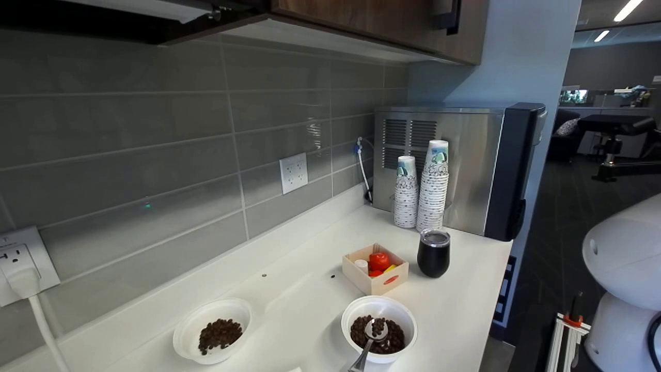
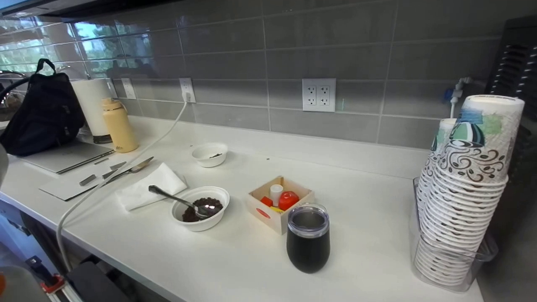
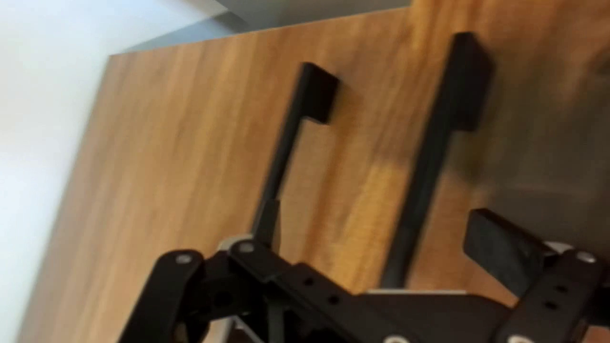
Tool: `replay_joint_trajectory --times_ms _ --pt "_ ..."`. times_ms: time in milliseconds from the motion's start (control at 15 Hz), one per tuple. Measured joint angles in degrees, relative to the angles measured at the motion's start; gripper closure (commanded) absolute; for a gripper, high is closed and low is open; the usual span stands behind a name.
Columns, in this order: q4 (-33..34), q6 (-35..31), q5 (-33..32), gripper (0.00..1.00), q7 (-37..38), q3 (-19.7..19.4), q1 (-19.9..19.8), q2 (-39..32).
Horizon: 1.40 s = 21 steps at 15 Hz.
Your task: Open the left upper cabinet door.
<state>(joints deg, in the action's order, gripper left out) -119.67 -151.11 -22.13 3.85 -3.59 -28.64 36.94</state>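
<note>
In the wrist view the brown wood front of the upper cabinet (image 3: 190,128) fills most of the picture, slightly blurred. Two black bar handles stand on it side by side: a left handle (image 3: 287,138) and a right handle (image 3: 425,171). My gripper (image 3: 372,221) is open and holds nothing. In the picture the right handle runs between the two fingers; the left finger overlaps the left handle. I cannot tell whether any finger touches a handle. In an exterior view the cabinet's lower part (image 1: 361,20) shows at the top, with a black handle end (image 1: 449,18). The gripper is outside both exterior views.
Below is a white counter (image 1: 454,310) with bowls of brown pellets (image 1: 379,305), a wooden box (image 1: 356,281), a black tumbler (image 1: 434,261) and stacked paper cups (image 1: 433,201). A steel machine (image 1: 465,165) stands at the wall. White arm parts (image 1: 627,258) show at the right.
</note>
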Motion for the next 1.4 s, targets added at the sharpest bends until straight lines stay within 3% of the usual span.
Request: replay_joint_trajectory --times_ms 533,867,1133,1400 --pt "-0.26 8.61 6.81 0.00 -5.28 -0.72 13.51 4.60" --pt "-0.32 23.52 12.10 0.00 -9.87 -1.15 22.60 8.60" --pt "-1.80 36.21 12.37 0.00 -12.98 -2.28 24.87 10.74" --pt "-6.72 43.50 12.37 0.00 -16.92 -3.17 25.56 12.06"
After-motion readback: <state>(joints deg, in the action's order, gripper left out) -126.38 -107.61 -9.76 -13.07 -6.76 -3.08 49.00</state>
